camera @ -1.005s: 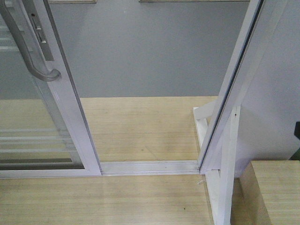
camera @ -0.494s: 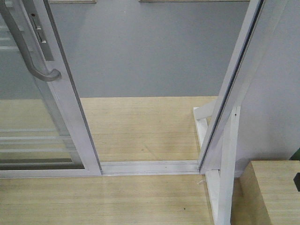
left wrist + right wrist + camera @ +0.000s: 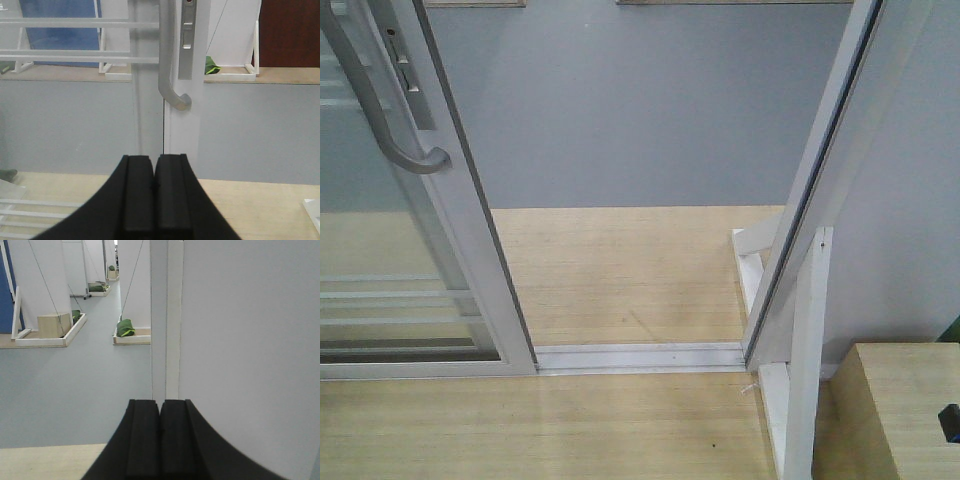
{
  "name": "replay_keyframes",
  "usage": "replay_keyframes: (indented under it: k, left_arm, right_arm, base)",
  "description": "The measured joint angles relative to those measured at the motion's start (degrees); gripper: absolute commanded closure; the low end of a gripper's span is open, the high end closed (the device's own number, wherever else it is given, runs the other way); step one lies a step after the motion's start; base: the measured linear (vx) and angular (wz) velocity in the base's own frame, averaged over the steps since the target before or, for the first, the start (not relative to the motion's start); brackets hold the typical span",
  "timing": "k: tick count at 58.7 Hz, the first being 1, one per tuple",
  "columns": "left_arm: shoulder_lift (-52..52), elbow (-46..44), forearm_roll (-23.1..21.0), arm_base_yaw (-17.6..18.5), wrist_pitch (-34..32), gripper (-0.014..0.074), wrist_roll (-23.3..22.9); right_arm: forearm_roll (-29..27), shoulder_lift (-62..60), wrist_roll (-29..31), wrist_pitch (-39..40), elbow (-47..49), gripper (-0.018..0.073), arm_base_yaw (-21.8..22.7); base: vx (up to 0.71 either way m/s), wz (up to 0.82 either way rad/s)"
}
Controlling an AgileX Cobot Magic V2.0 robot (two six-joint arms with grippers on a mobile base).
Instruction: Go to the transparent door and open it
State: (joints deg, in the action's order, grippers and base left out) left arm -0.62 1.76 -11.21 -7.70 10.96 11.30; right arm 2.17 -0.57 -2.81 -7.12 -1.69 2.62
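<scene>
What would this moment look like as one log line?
door: slid open | handle: untouched | left gripper: shut, empty | right gripper: shut, empty

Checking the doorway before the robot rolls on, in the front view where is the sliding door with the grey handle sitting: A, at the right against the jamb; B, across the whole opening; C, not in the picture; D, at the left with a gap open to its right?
D: the transparent door with its grey handle stands at the left, and the floor track to its right lies uncovered as far as the white jamb.
</scene>
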Motion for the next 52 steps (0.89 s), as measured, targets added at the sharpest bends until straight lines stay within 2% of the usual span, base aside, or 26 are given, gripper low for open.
replay_keyframes:
  k: [52]
  left_arm:
    - [0.0,0.0,0.0,0.0,0.0,0.0603,-0.1]
  right_arm:
    - [0.0,0.0,0.0,-0.2,0.0,0.0566,0.0]
  base:
    - [0.00,0.00]
